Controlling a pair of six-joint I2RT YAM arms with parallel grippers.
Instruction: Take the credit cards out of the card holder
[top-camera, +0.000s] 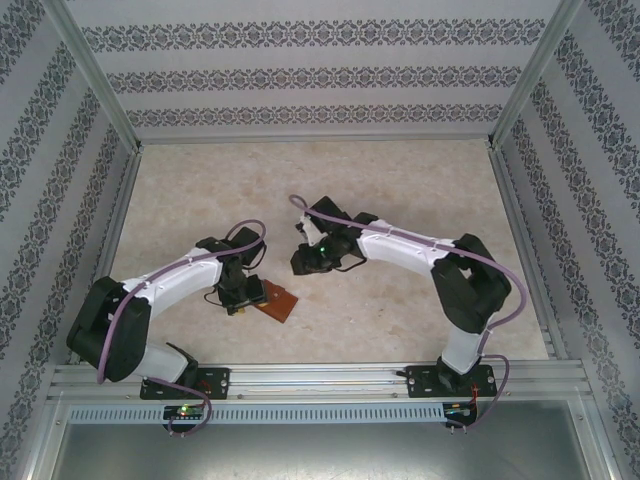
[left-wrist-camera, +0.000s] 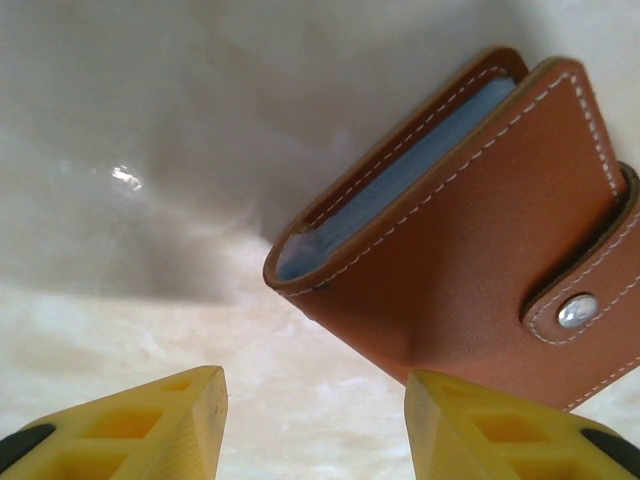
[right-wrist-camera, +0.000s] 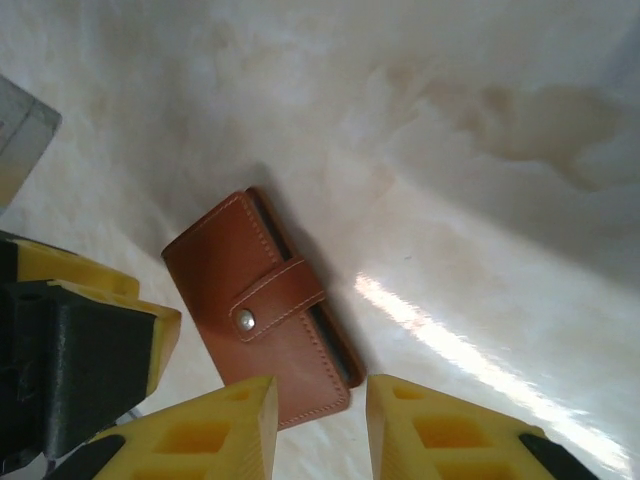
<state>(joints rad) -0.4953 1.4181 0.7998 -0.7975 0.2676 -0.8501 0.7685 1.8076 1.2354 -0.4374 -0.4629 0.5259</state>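
Observation:
The card holder (top-camera: 280, 299) is a reddish-brown leather wallet lying closed on the table, its strap snapped down. In the left wrist view the card holder (left-wrist-camera: 470, 260) shows grey-blue pocket edges along its open side. The credit cards are hidden inside it. My left gripper (top-camera: 243, 295) sits right beside the wallet's left end. In its own view the left gripper (left-wrist-camera: 315, 380) is open, nothing between the yellow fingers, the right finger at the wallet's edge. My right gripper (top-camera: 305, 262) hovers just behind the wallet. In its own view the right gripper (right-wrist-camera: 320, 385) is open over the card holder (right-wrist-camera: 255, 300).
The table top (top-camera: 330, 190) is pale marbled stone with patterned walls on three sides. A metal rail (top-camera: 320, 375) runs along the near edge. A corner of a clear plastic thing (right-wrist-camera: 20, 130) shows at the left edge of the right wrist view.

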